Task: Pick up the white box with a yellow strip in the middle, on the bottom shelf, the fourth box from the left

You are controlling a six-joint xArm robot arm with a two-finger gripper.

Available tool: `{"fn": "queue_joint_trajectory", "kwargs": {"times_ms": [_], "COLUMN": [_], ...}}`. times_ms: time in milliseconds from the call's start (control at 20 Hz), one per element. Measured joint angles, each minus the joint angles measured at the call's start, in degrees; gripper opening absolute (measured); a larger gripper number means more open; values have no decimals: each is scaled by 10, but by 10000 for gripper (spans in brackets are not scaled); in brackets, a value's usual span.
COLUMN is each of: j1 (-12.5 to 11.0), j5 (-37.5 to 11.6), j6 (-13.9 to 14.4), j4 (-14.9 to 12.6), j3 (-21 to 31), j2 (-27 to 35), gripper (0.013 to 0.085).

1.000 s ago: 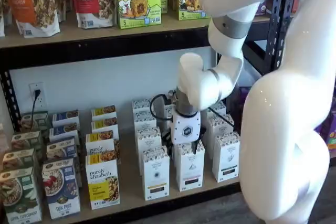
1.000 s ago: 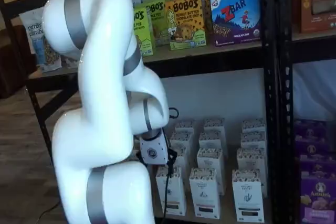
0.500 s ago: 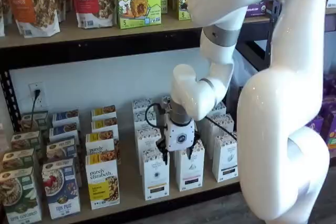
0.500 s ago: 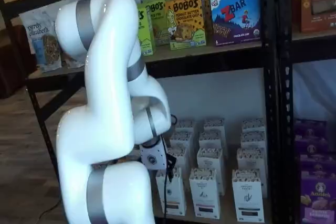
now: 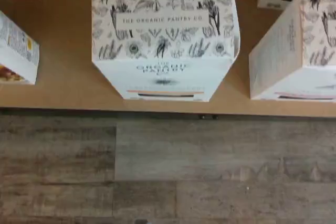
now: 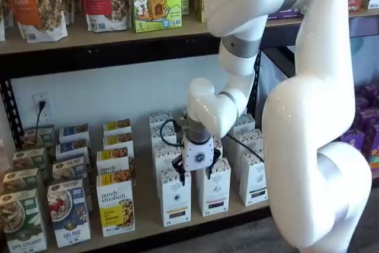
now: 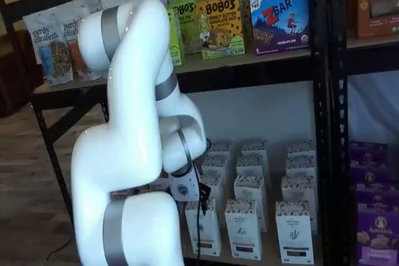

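One white box [image 6: 176,197] at the near edge of the bottom shelf [image 6: 148,220] sits just below our gripper [image 6: 195,173], so we judge ourselves mid-approach with a straight descent due next, and the jaws stand wide open

White box [image 5: 164,43] centred, seen from above; floral-print top reads "THE ORGANIC PANTRY CO", front face shows small emblem and thin tan strip above dark label. Stands on bottom shelf [image 5: 68,85] near front edge. Like carton [image 5: 296,51] beside it, tilted in perspective. Yellow-marked box [image 5: 16,51] on other side. Grey plank floor [image 5: 168,171] beyond edge.
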Motion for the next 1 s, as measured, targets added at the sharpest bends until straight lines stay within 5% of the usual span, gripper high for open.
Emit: {"fn": "queue_joint_trajectory", "kwargs": {"times_ms": [300,750,1000], "j1": [-6,-8,-3], "j5": [8,0,-12], "j6": [-10,-53,-100], "j4": [4,45,97], "j3": [-46,-116,-147], "j2": [40,108,138], "gripper": [850,850,850]}}
